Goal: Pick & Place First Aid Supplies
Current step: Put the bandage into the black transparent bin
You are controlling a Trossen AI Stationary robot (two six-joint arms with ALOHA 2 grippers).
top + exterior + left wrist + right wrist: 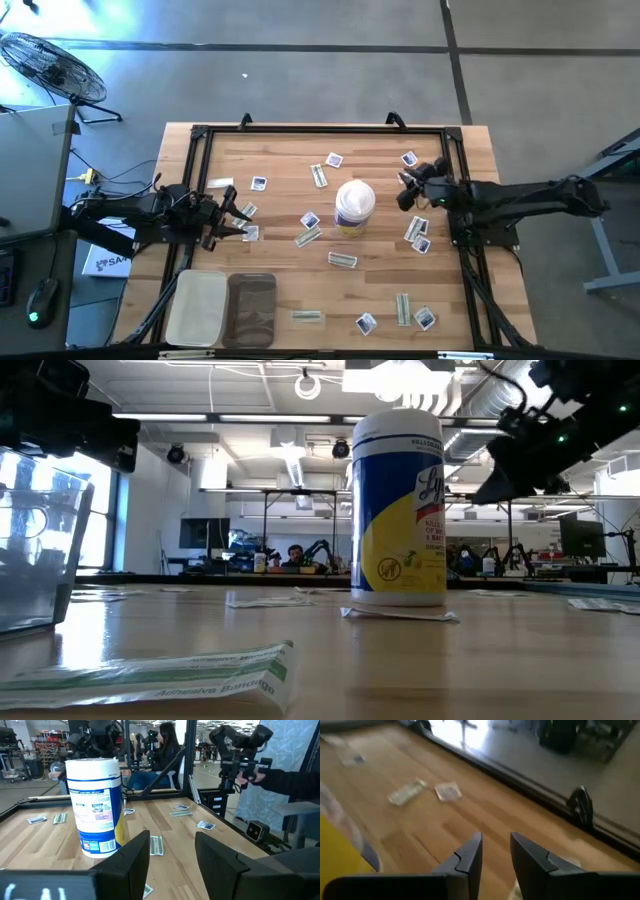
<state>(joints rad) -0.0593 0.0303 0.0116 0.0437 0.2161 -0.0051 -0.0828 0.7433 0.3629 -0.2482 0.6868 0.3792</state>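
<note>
Wooden planks make up the counter (290, 200), framed by a black rail and standing on a grey concrete floor, with a floor fan (45, 65) in the upper left of the high view. At the left edge of the counter the left hand (238, 222) hovers with its fingers spread and nothing between them, just beside two packets. Below it, at the bottom left, sit a white tray (197, 308) and a dark clear bin (252, 308) side by side. Across the boards lie the first aid supplies (310, 221), square white packets with blue print and narrow pale green strips, scattered widely. At the middle stands a white-lidded wipes canister (354, 207), upright. Right of it, in the upper right of the counter, the right hand (407, 190) hangs above the wood, its fingers parted by a narrow gap and gripping nothing, near a square packet (409, 159).
</note>
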